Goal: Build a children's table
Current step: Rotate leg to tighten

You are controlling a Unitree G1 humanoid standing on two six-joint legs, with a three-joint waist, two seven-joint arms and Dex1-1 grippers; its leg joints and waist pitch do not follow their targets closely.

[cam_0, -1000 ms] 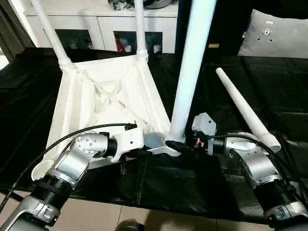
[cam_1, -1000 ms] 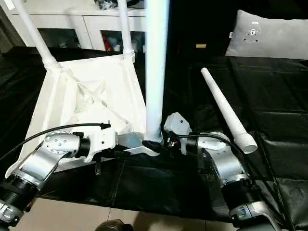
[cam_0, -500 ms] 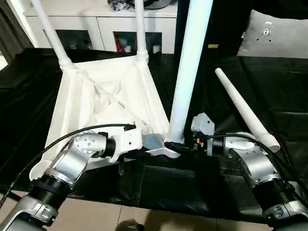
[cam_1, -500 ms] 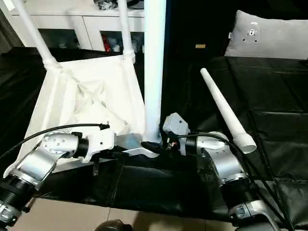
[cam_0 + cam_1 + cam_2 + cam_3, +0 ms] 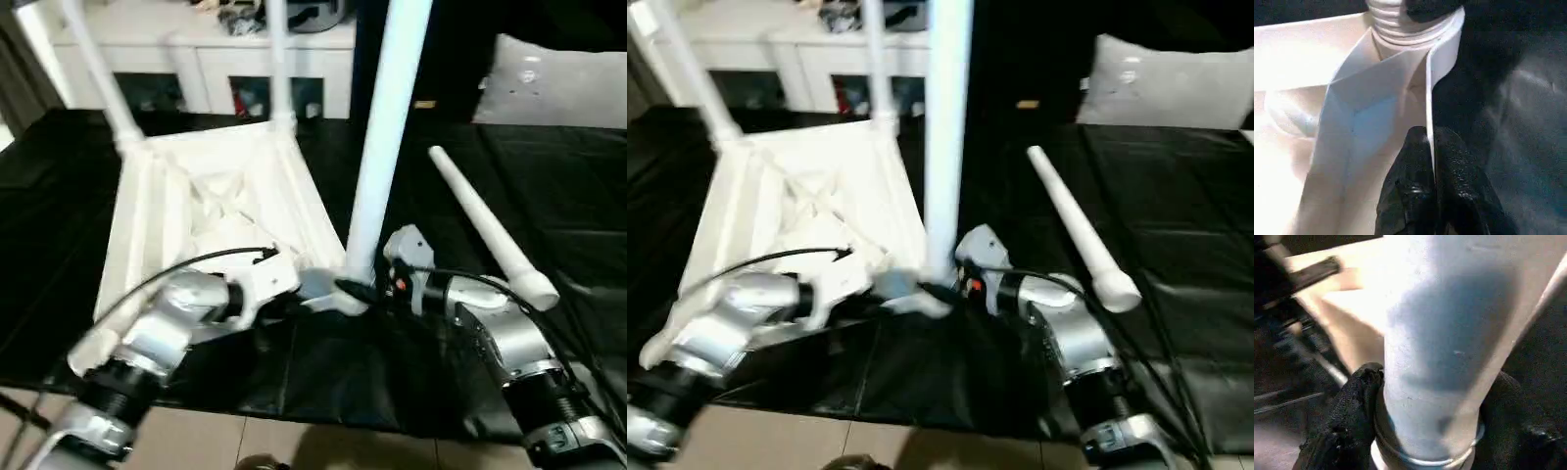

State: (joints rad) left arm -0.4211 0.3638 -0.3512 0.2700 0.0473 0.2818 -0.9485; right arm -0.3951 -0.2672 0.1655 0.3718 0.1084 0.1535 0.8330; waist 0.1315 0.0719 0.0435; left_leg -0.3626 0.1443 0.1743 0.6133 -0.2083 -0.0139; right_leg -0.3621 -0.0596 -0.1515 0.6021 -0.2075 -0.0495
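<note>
The step in hand looks like the seating of the third leg into a near corner socket of the upturned tabletop (image 5: 211, 201), which is lying ribbed side up on a surface draped in black sheeting (image 5: 323, 367).

Nearest the robot, the left claw (image 5: 1431, 161) is pinching the thin raised rim of the tabletop just below that corner, its two black fingers (image 5: 1408, 196) closed tight with the rim's edge between them, bracing the corner. From the other side the right claw (image 5: 364, 292) is reaching to the foot of the upright leg (image 5: 385, 127); in the right wrist view its fingers (image 5: 1347, 416) are standing apart on either side of the tube, wrapping it just above the socket collar, so it is gripping the leg low down.

The leg is standing nearly straight in the socket, but whether it is fully home cannot be told. The next move, as I judge it, calls for a firm downward press or twist while the left claw is holding the rim steady.

Just beyond the right arm, the fourth leg (image 5: 482, 223) is lying loose on the sheeting, well apart from both claws. At the far corners, two legs (image 5: 101, 73) are already standing fitted. Behind them a white cabinet (image 5: 211, 59) and a grey cushion (image 5: 558, 78) are sitting.
</note>
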